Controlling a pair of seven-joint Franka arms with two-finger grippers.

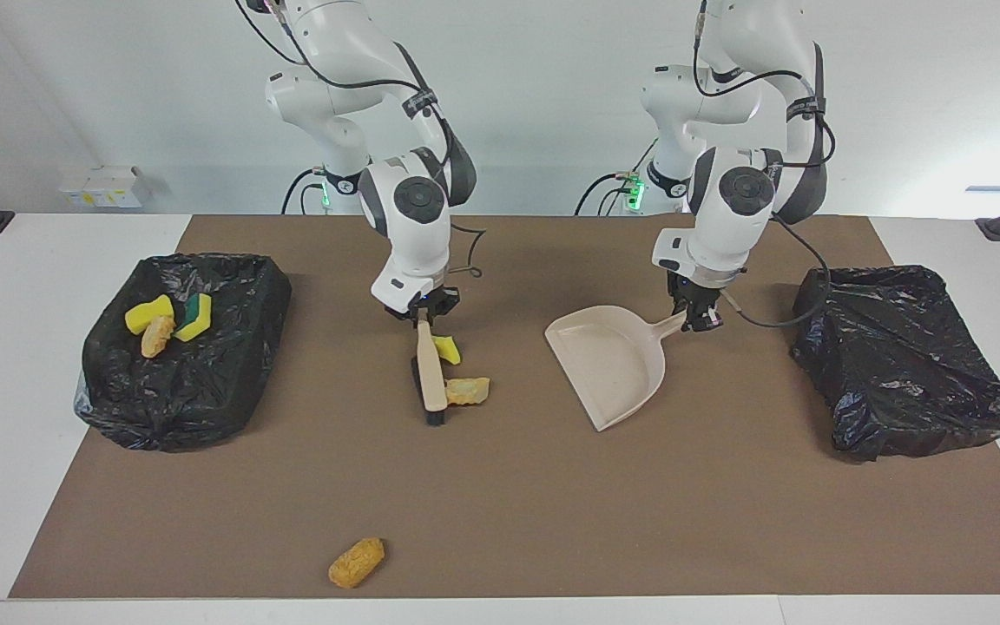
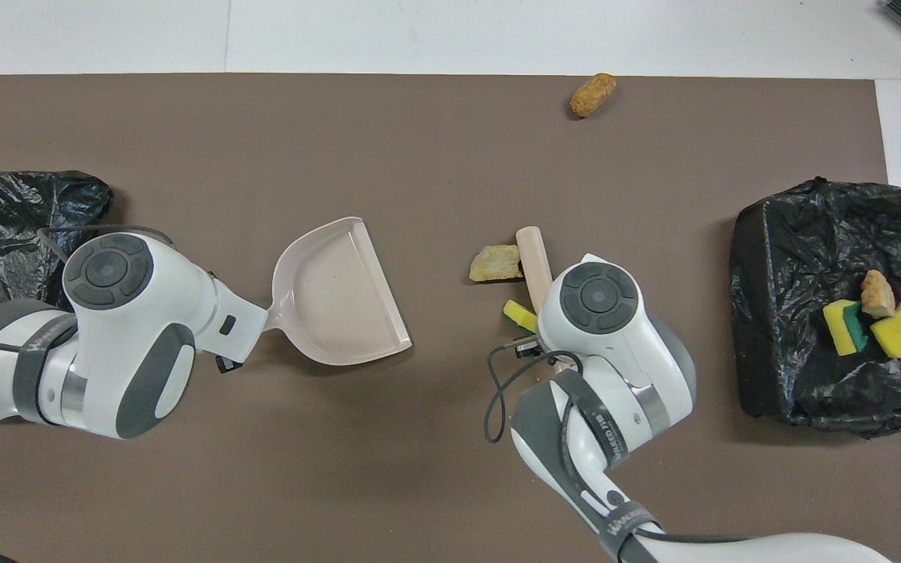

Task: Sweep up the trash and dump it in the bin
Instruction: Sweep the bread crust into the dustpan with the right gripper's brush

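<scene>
My right gripper point(image 1: 420, 312) is shut on the handle of a beige brush point(image 1: 430, 382), whose dark bristles touch the brown mat. A tan bread lump point(image 1: 468, 391) and a yellow sponge piece point(image 1: 448, 349) lie against the brush, on its side toward the dustpan. My left gripper point(image 1: 698, 316) is shut on the handle of the beige dustpan point(image 1: 608, 365), whose open mouth faces the brush point(image 2: 533, 258). Another bread lump point(image 1: 357, 562) lies alone near the mat's edge farthest from the robots. The black-lined bin point(image 1: 231, 391) at the right arm's end holds yellow sponges point(image 2: 900, 327) and a bread lump point(image 2: 877, 293).
A second black-lined bin point(image 1: 899, 365) stands at the left arm's end of the table. White table shows around the brown mat point(image 1: 552, 503). A small white box point(image 1: 105, 185) sits at the table's corner near the right arm.
</scene>
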